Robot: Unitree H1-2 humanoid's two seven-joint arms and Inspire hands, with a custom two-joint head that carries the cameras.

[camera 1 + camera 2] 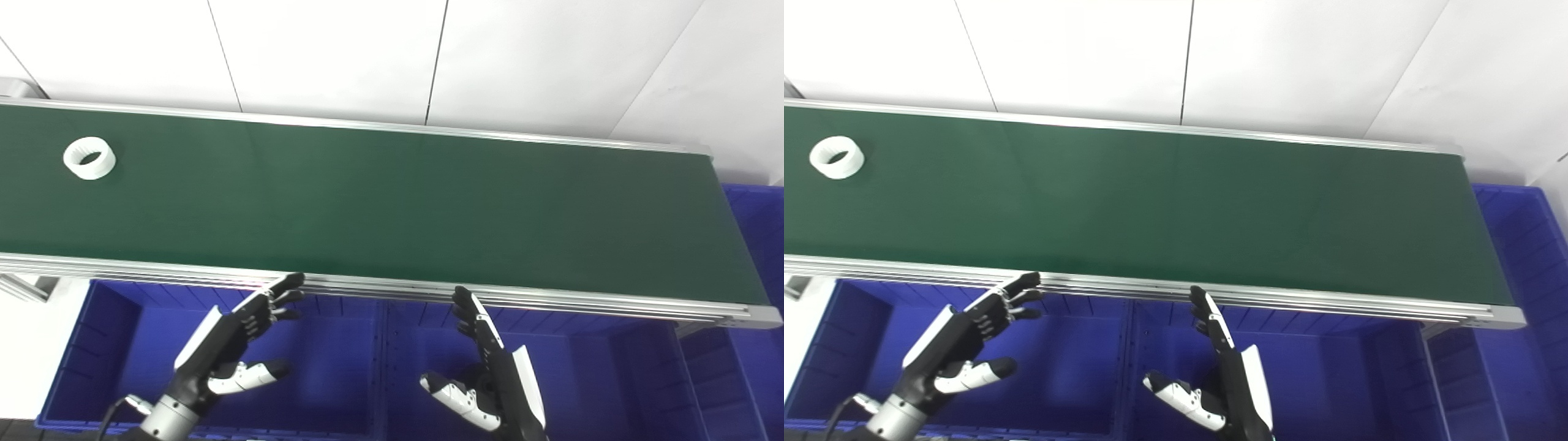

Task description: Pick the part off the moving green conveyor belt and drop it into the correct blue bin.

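Part: a white ring (89,158) lies flat on the far left of the green conveyor belt (392,202), well apart from both hands.
Left robot hand (236,343): empty, fingers spread wide, hovering over a blue bin (73,343) just below the belt's near rail.
Right robot hand (490,367): empty, fingers extended and apart, thumb out, over the neighbouring blue bin (612,367).

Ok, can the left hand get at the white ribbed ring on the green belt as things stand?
Probably not yet. The white ribbed ring lies far left on the green belt; the open left hand hovers over the blue bin, nothing between.
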